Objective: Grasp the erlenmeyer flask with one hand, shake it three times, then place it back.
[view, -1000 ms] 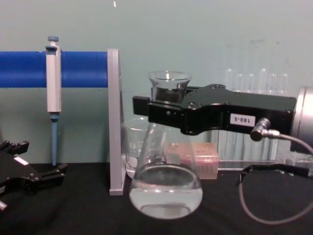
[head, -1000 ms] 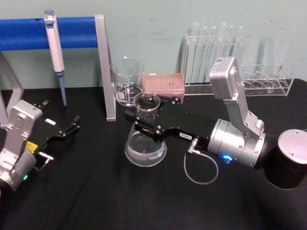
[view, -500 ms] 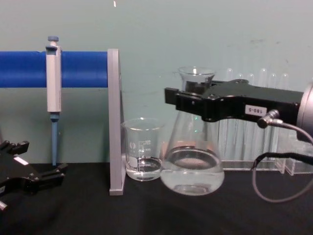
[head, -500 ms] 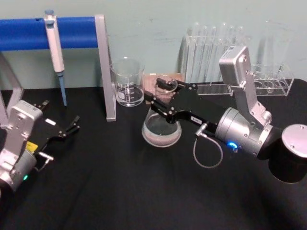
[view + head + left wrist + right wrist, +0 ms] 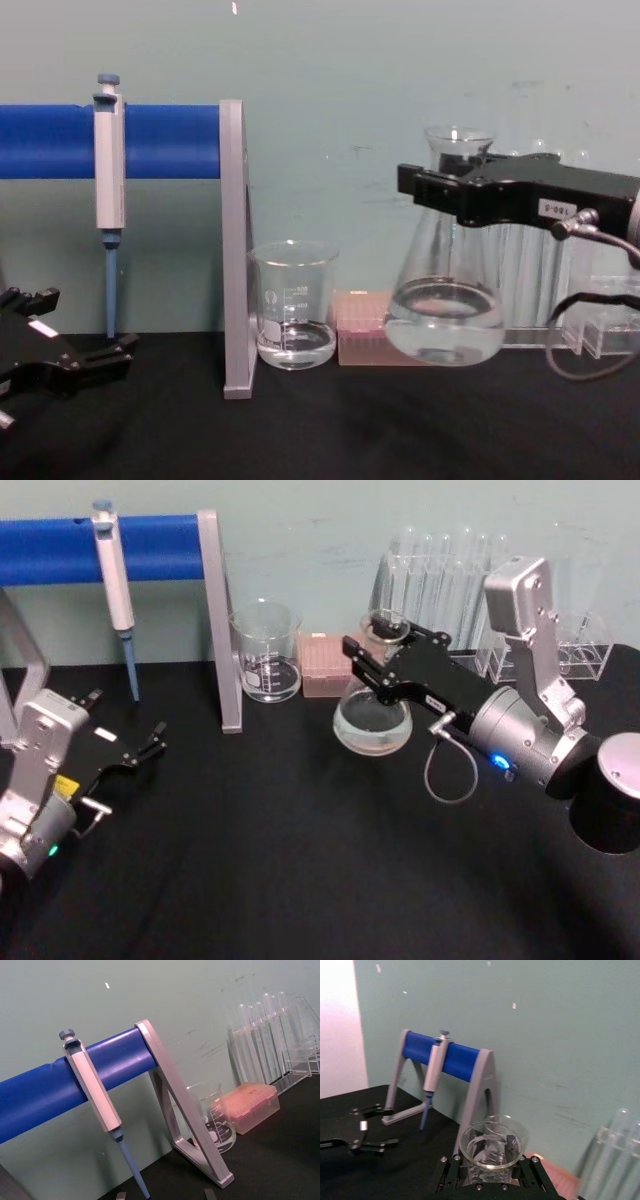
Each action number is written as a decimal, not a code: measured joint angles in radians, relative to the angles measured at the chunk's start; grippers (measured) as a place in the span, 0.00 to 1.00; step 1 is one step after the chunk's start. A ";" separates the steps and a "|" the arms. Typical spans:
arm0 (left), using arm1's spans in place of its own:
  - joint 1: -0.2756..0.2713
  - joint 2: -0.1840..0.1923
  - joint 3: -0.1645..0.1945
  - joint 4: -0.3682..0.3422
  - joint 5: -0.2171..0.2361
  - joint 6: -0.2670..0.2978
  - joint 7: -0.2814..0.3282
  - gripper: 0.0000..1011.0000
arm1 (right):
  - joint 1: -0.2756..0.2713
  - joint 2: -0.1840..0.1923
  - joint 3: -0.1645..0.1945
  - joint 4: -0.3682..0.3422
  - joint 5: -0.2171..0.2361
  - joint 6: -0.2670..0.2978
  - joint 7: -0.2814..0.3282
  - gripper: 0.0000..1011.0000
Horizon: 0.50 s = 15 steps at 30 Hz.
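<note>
At far left, left gripper (image 5: 155, 738): lay low over the black table (image 5: 300, 860), its fingers spread and holding nothing. The chest view cut its rear off at the frame edge.
Pipette (image 5: 113, 570): hung on the blue bar (image 5: 50, 548), tip pointing down.
Beaker (image 5: 293, 305): stood just right of the grey upright (image 5: 233, 250), with a little clear liquid in the bottom.
Pink box (image 5: 360, 325): sat near the back wall, between the beaker and the flask. From the chest, its right end was hidden behind the flask.
Erlenmeyer flask (image 5: 445, 320): was roughly upright, right of the beaker and in front of the test tubes. Clear liquid pooled in its wide base. Whether the base touched the table was hard to make out.
Right gripper (image 5: 377, 645): was clenched on the flask's neck just under the flared rim, one jaw on each side, covering most of the neck. Its arm reached in from the right.
Test tubes (image 5: 440, 565): stood in a clear rack (image 5: 565, 660) at the wall, partly screened by the gripper in the chest view.
Black cylinder (image 5: 610, 815): stood at far right, cut by the frame edge.
</note>
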 joint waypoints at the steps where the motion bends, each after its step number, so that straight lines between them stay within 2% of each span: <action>1: 0.000 0.000 0.000 0.000 0.000 0.000 0.000 0.99 | -0.002 -0.004 0.007 0.002 -0.005 0.003 -0.008 0.45; 15: 0.000 0.000 0.000 0.000 0.000 0.000 0.000 0.99 | -0.018 -0.034 0.065 0.010 -0.047 0.020 -0.059 0.45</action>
